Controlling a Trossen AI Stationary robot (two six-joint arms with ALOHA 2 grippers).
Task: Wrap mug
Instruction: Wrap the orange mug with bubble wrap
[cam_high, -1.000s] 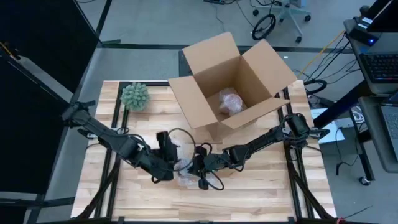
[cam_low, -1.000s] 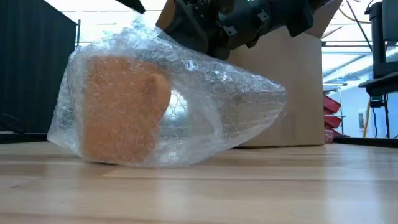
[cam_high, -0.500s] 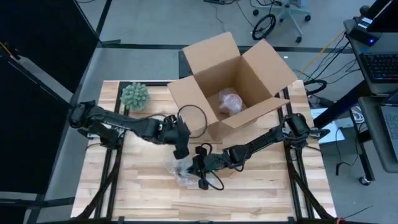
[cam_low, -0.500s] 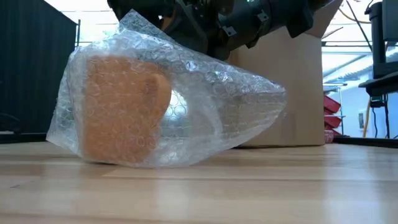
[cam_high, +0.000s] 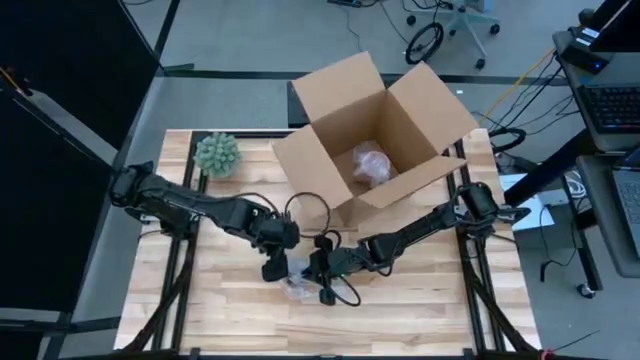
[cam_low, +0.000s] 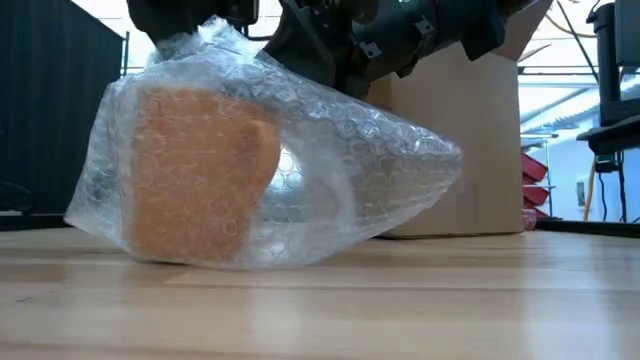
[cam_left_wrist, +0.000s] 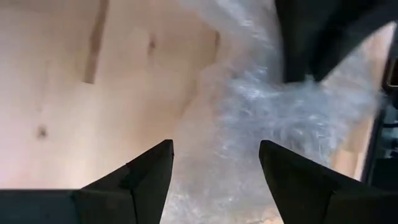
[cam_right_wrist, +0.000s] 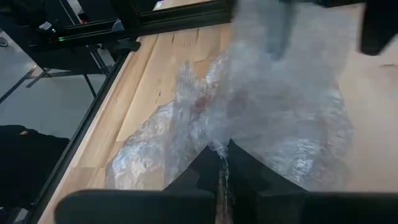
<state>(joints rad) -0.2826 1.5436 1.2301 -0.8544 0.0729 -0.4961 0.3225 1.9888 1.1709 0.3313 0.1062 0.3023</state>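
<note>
An orange mug (cam_low: 200, 175) lies on the table inside a loose bundle of clear bubble wrap (cam_low: 330, 160), near the table's front middle (cam_high: 297, 285). My right gripper (cam_high: 318, 266) reaches in from the right and is shut on the wrap. My left gripper (cam_high: 274, 266) hangs over the bundle's left end, open, with raised wrap (cam_left_wrist: 249, 124) between its two fingers (cam_left_wrist: 146, 171). In the right wrist view one left finger (cam_right_wrist: 280, 25) shows blurred through the wrap. I cannot tell whether the left fingers touch it. My right gripper pinches a raised fold of the bubble wrap (cam_right_wrist: 219, 148) between its two shut fingers, on the bundle's top right side. The fingers come slanting down from the table's right. The wrap rises slack to the fingers, while the bundle with the mug rests on the table.
An open cardboard box (cam_high: 370, 140) stands at the table's far middle with a wrapped item (cam_high: 368, 165) inside; it rises behind the bundle in the low view (cam_low: 470, 150). A small green plant (cam_high: 216, 154) sits at the far left. Bare wood lies left, right and near.
My left gripper has swung from the bundle's near left toward the box, then come back down over the bundle's left end, showing now at the top of the low view. The wrap's left end has spread out slightly. My right gripper has kept its hold.
</note>
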